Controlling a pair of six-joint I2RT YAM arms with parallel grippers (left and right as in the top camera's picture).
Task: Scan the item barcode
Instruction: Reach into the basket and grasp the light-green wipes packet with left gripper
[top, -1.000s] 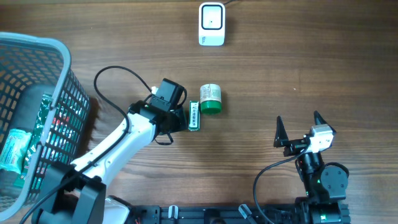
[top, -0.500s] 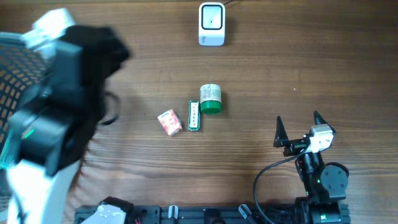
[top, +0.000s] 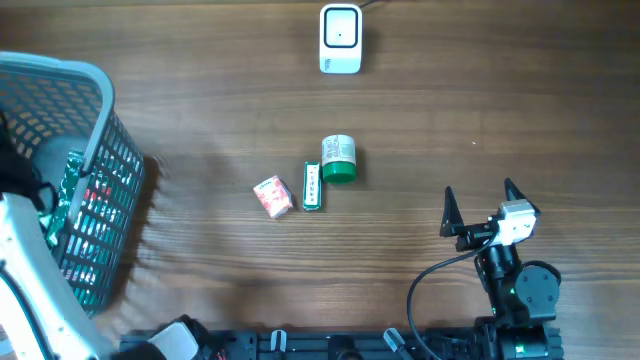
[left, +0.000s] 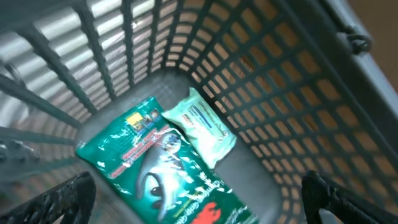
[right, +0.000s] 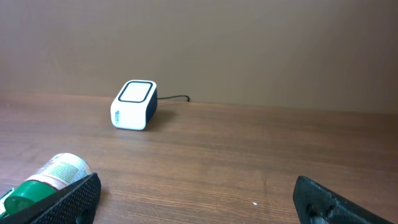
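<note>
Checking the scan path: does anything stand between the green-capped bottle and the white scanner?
Nothing visible does. Only bare table lies between the green-capped bottle and the white scanner; the slim green box and red packet lie beside the bottle, off that line.

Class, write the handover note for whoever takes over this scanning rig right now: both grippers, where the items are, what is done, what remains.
Left gripper: jaws open, empty, above the inside of the basket.
Right gripper: jaws open, empty, at the near right of the table.
On the table: green-capped bottle on its side, slim green box, small red packet, all short of the barcode scanner.
In the basket: dark green pouch, pale green pack.
Done: nothing shows whether any item was scanned.
Left: lift an item, present its barcode to the scanner.
</note>
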